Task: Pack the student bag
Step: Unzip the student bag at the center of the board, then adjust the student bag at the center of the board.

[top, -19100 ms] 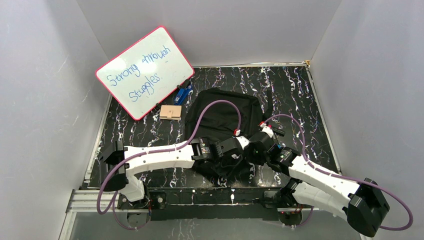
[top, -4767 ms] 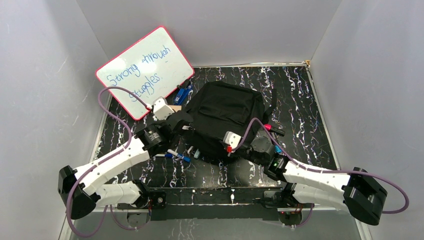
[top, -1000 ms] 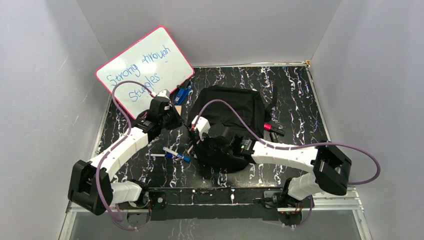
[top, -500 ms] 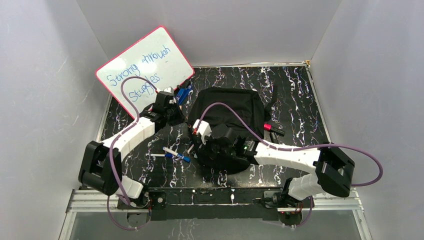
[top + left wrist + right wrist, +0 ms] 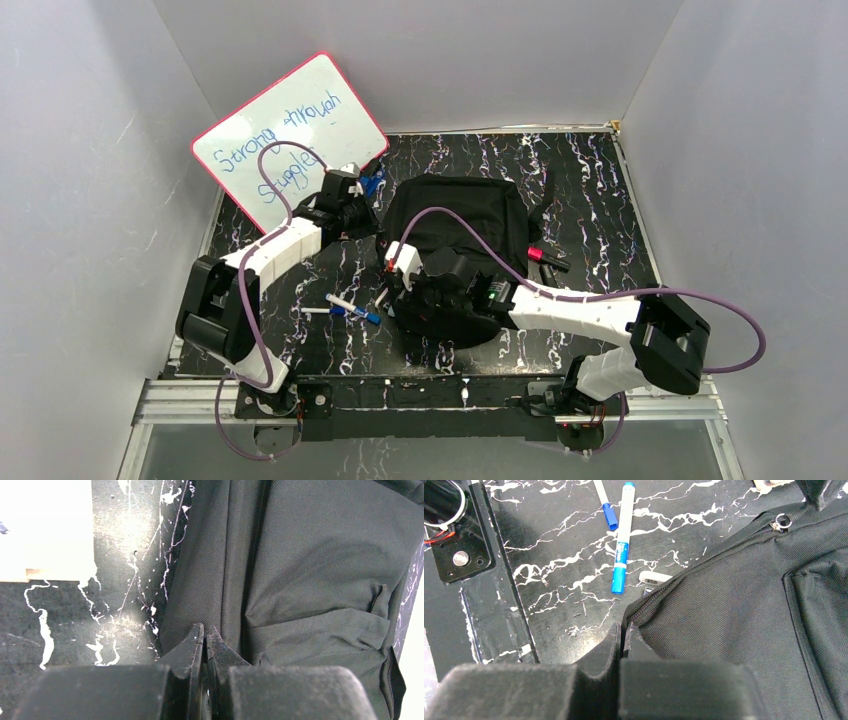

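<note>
Left claw [image 5: 205, 630] rearward, closed beside bag [image 5: 310, 570]

the table [image 5: 590, 190] is seen from above and behind; both wrist views are pressed close, the student bag [image 5: 460, 215] shared by all.

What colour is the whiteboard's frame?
Pinkish red; the whiteboard's frame shows best in the top external view.
</note>
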